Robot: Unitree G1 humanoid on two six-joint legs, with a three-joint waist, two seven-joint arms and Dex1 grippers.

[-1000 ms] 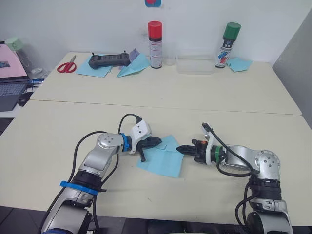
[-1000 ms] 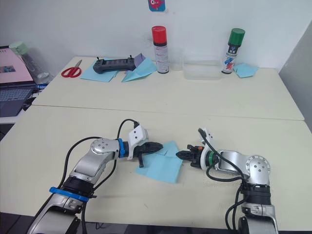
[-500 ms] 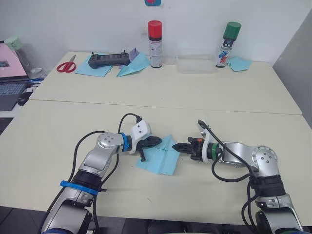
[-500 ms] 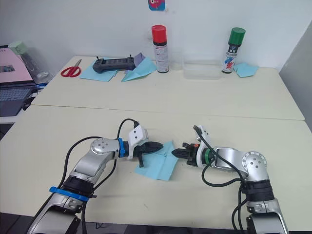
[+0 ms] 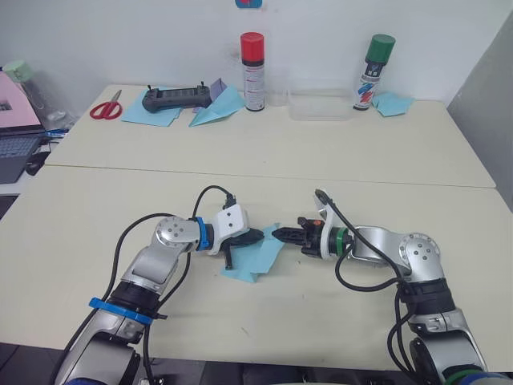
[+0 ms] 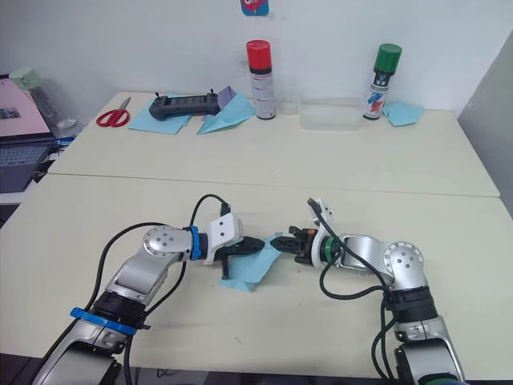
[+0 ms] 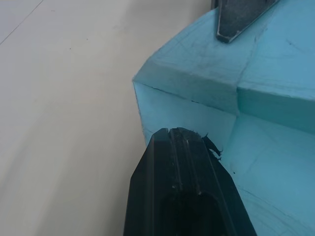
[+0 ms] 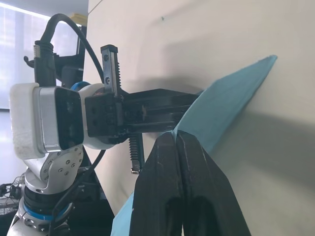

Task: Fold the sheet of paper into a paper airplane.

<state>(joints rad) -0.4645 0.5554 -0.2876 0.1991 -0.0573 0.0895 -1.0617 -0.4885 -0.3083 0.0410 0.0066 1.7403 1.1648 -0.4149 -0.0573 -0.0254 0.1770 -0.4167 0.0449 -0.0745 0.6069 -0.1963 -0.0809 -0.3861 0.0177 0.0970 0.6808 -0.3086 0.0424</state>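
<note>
1. My right gripper [image 5: 278, 233] has its fingers pinched tight together on the raised edge of the sheet of paper [image 5: 255, 258], lifting that flap up and over so it can fold.
2. My left gripper [image 5: 255, 237] presses down on the sheet's opposite side; I read that as an anchor for the fold. Its fingers are closed.
3. The sheet lies on the near table [image 5: 72, 241], between my two grippers, part flat, part tilted up.
4. Far beyond the sheet stand a red-capped spray can [image 5: 253, 72] and a green-capped spray can [image 5: 374, 74]; their labels are too small to read.
</note>
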